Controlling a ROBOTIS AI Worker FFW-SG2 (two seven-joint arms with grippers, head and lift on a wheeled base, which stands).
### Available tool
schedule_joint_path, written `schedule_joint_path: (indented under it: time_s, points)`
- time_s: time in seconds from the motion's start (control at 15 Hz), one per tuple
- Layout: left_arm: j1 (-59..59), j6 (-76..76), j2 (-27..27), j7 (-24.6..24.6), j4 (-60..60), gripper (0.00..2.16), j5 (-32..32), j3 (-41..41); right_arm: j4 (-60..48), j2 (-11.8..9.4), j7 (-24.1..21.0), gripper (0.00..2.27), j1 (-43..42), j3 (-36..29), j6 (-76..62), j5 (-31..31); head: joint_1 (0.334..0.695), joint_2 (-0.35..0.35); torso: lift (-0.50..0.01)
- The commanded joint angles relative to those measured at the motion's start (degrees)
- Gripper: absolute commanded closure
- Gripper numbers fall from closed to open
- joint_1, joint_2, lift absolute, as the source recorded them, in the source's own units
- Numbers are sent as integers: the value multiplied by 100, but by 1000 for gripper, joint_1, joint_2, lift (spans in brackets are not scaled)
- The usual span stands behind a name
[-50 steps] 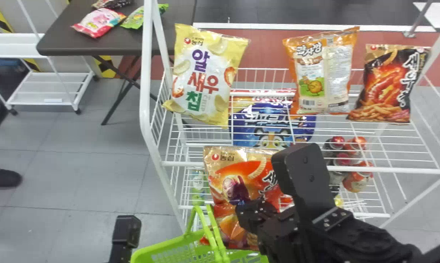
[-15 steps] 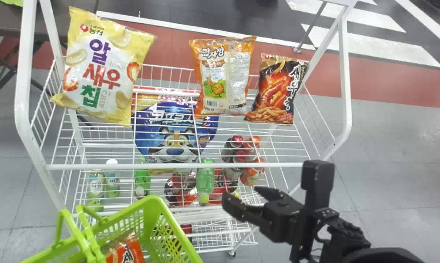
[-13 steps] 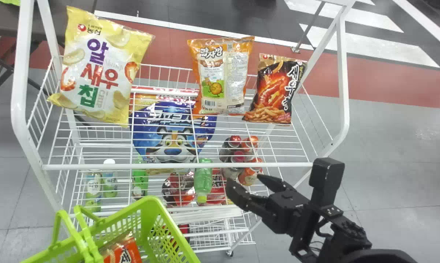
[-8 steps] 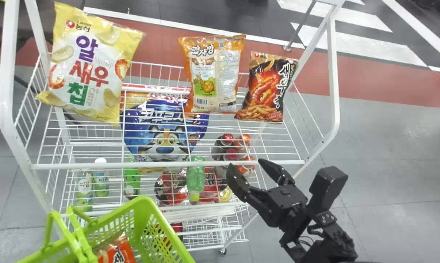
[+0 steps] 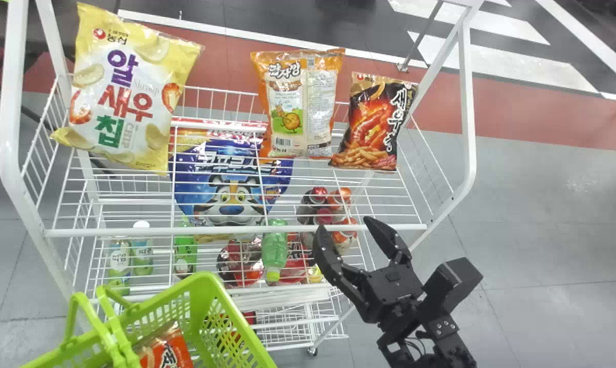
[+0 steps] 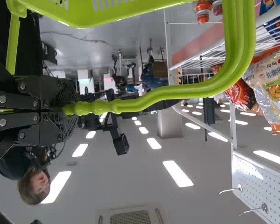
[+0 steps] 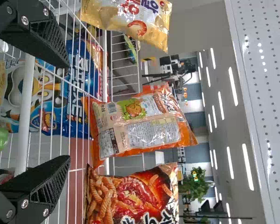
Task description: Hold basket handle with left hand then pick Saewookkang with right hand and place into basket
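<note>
The right gripper (image 5: 346, 225) stands open with nothing between its fingers, by the rack's front rail and right of the basket (image 5: 236, 306). An orange and red packet, taken as the Saewookkang (image 5: 167, 352), lies inside the green basket, partly cut off at the bottom edge. In the right wrist view the right gripper (image 7: 67, 112) has widely parted fingers facing the shelf packets. The left wrist view has the left gripper (image 6: 63, 111) shut on the basket's green handle (image 6: 177, 93), with the basket (image 6: 98, 14) hanging from it.
On the white wire rack (image 5: 236, 231) stand a yellow packet (image 5: 129, 92), an orange packet (image 5: 300, 105) and a black and red packet (image 5: 374, 125). Bottles, cans and a blue packet (image 5: 231, 189) are on levels below. Grey floor (image 5: 543, 230) lies to the right.
The Saewookkang, at the right gripper by the basket 3.3 s ago, now lies inside it, let go. The right gripper has moved away and its fingers have spread. The head view has swung right.
</note>
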Motion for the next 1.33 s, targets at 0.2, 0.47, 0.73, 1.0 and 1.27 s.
schedule_joint_path:
  time_s: [0.2, 0.47, 0.73, 1.0, 1.27]
  points:
    - [18, 183, -5, -15, 0, 2148, 0, 0, -76, 0, -214, 127, 93, 145, -4, 143, 695, -350, -13]
    - [70, 183, -5, -42, -9, 2148, 9, 9, -102, -9, -214, 127, 163, 154, -57, 143, 695, -349, -13]
    - [132, 183, -22, -42, -44, 2148, 9, 9, -102, -9, -214, 127, 260, 154, -268, 134, 695, -350, -13]
    - [158, 183, -31, -42, -44, 2148, 9, 9, -111, -9, -214, 127, 304, 154, -391, 134, 695, -350, -13]
    - [158, 183, -31, -42, -44, 2148, 9, 9, -102, 0, -249, 124, 304, 154, -391, 134, 695, -350, -13]
